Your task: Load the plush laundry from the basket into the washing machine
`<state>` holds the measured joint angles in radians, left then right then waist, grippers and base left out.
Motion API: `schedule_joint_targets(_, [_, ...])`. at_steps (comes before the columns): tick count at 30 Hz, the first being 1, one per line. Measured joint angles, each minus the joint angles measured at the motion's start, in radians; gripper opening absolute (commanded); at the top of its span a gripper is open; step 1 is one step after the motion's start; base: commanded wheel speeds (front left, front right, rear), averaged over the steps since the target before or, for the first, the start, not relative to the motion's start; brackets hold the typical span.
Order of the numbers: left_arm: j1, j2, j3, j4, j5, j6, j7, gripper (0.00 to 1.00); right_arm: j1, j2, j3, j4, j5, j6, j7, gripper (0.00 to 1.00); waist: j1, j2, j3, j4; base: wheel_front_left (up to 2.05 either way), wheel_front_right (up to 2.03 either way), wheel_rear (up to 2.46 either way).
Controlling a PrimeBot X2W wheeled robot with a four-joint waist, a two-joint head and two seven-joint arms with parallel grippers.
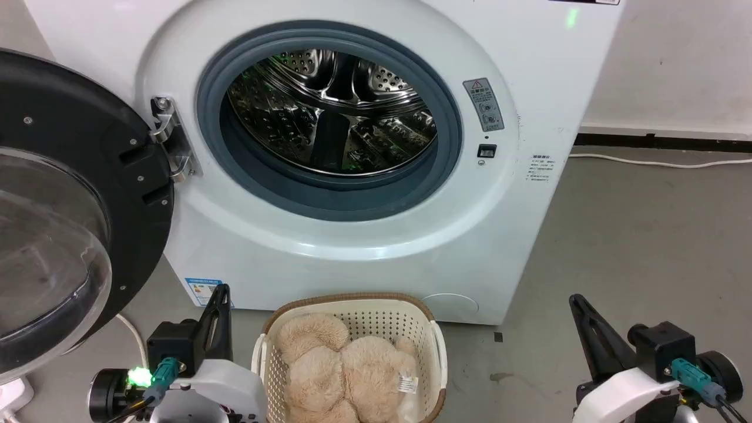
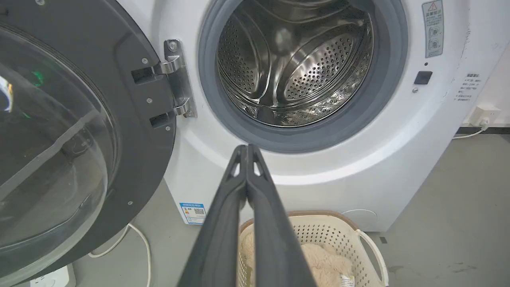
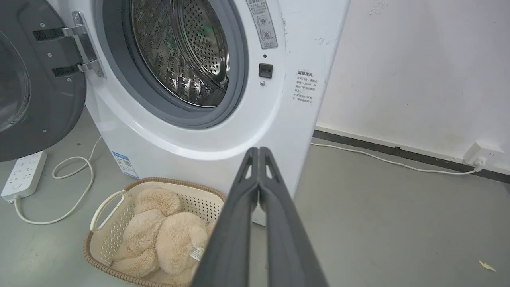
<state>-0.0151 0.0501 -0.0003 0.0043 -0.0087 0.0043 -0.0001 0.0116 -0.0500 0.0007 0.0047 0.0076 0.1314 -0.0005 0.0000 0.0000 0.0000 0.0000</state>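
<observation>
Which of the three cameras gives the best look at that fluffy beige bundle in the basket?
The right wrist view: the plush laundry lies nearly whole, lobes and white tag plain. The head view cuts it off at the bottom edge; in the left wrist view the shut left pincer hides most of it.

A grey floor (image 3: 398, 231) spreads out below a white wall (image 3: 418, 59), which has faint scuffs and small marks. A dark baseboard (image 3: 358, 141) runs along the foot of the wall. Just in front of it a thin white cable (image 3: 382, 159) trails over the floor to a white wall socket (image 3: 480, 153). On the other side a white power strip (image 3: 23, 175) lies flat on the floor, its own white cord (image 3: 51, 222) curling in a loose loop beside it. A small pale scrap (image 3: 487, 266) lies alone on the floor, well apart from the rest.
</observation>
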Motion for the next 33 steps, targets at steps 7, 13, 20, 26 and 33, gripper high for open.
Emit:
schedule_joint_targets(7, [0.0,0.0,0.0,0.0,0.0,0.0,0.0,0.0,0.0,0.0,0.0,0.0,0.0,0.0,0.0,0.0,0.0,0.0,0.0,0.0,0.0,0.0,0.0])
schedule_joint_targets(13, [0.0,0.0,0.0,0.0,0.0,0.0,0.0,0.0,0.0,0.0,0.0,0.0,0.0,0.0,0.0,0.0,0.0,0.0,0.0,0.0,0.0,0.0,0.0])
schedule_joint_targets(20, [0.0,0.0,0.0,0.0,0.0,0.0,0.0,0.0,0.0,0.0,0.0,0.0,0.0,0.0,0.0,0.0,0.0,0.0,0.0,0.0,0.0,0.0,0.0])
schedule_joint_targets(26, [0.0,0.0,0.0,0.0,0.0,0.0,0.0,0.0,0.0,0.0,0.0,0.0,0.0,0.0,0.0,0.0,0.0,0.0,0.0,0.0,0.0,0.0,0.0])
schedule_joint_targets(33, [0.0,0.0,0.0,0.0,0.0,0.0,0.0,0.0,0.0,0.0,0.0,0.0,0.0,0.0,0.0,0.0,0.0,0.0,0.0,0.0,0.0,0.0,0.0])
